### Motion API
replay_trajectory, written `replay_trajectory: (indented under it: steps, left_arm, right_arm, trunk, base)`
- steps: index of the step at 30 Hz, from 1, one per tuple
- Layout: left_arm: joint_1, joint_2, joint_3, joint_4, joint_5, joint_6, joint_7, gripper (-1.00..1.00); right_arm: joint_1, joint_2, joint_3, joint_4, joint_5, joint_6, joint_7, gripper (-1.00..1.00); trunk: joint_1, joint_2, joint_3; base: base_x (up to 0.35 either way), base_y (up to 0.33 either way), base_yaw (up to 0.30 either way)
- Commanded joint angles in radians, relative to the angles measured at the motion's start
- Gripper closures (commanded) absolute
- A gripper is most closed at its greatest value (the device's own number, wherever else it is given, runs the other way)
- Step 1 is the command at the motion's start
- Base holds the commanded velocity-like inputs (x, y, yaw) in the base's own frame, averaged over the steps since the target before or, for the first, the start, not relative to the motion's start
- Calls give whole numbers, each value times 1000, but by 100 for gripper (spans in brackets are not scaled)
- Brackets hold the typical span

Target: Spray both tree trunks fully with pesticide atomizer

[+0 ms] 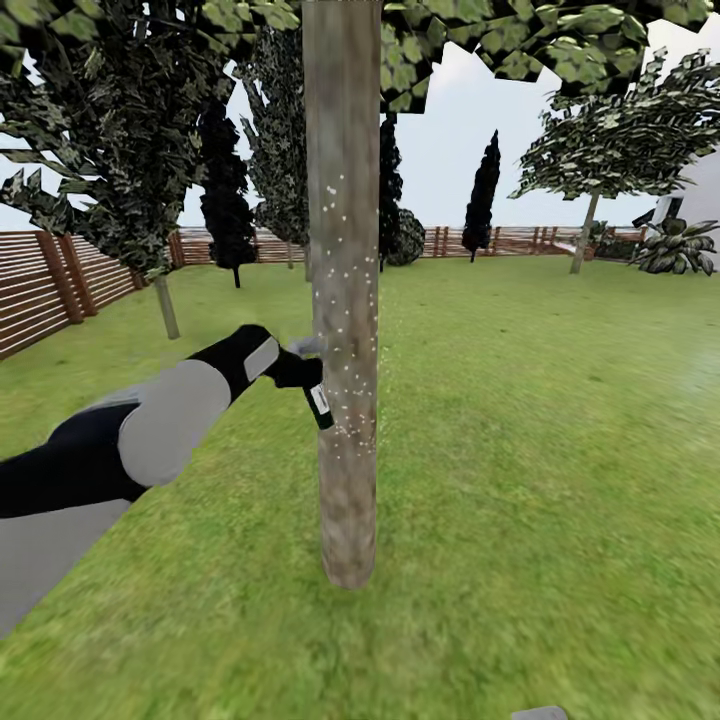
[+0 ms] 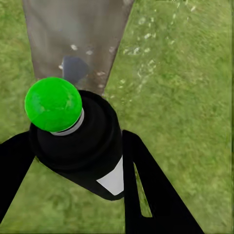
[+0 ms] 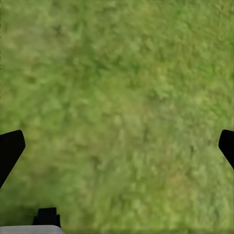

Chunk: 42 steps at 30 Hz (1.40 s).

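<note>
Left pincer (image 1: 300, 372) grips the atomizer (image 2: 78, 141) against the trunk (image 1: 343, 300), specks (image 1: 350, 330) only mid-height, so I'd guess plenty left, second tree (image 1: 590, 150) included.

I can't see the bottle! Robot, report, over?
Left gripper shut on atomizer, at tree trunk. White specks mid-trunk. Right jaws open over grass. Nothing blocking.

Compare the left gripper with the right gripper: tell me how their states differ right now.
The left gripper is shut on the pesticide atomizer, while the right gripper is open with nothing between its fingers. The left gripper faces the tree trunk, speckled with white pesticide; the right gripper faces bare grass. Both have dark fingers.
</note>
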Motion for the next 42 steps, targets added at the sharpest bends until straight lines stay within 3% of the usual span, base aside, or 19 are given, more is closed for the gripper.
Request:
replay_trajectory:
  steps: [1,4,6,7,8,10,15,26,42]
  left_arm:
    - [41,0,1,-2,-12,-43,-4,100]
    - [211,2,2,-3,-14,-206,-3,100]
    - [355,2,1,-2,-15,-346,-3,100]
    - [475,3,1,-2,-15,-470,-3,100]
    - [543,2,0,-3,-15,-552,-3,100]
    - [590,2,0,-3,-15,-614,-3,100]
    - [630,3,-1,-4,-16,-655,-3,100]
    - [640,8,-1,-4,-17,-651,-3,100]
    - [641,8,-2,-4,-17,-650,-4,100]
  right_arm:
    - [-2,0,7,4,-6,-6,-2,-100]
    - [-2,-2,7,3,-6,-7,-2,-100]
    - [-2,-2,7,8,-3,-6,-2,-100]
    - [0,-5,7,16,-2,-5,-2,-100]
    - [1,-5,7,19,-2,-3,-2,-100]
    - [5,-4,8,21,-1,-2,-2,-100]
    - [16,-3,9,23,-2,-2,-2,-100]
    - [31,0,9,24,-3,-2,-2,-100]
    - [33,3,9,24,-3,-2,-2,-100]
  trunk:
    - [1,-2,-2]
    - [1,-2,-2]
    - [1,-2,-2]
    - [1,-2,-2]
    - [1,-2,-2]
    - [1,-2,-2]
    - [1,-2,-2]
    - [1,-2,-2]
    - [1,-2,-2]
  base:
    - [0,0,0]
    - [0,0,0]
    - [0,0,0]
    - [0,0,0]
    - [0,0,0]
    - [0,0,0]
    - [32,93,0]
    - [123,315,-17]
    - [2,350,-284]
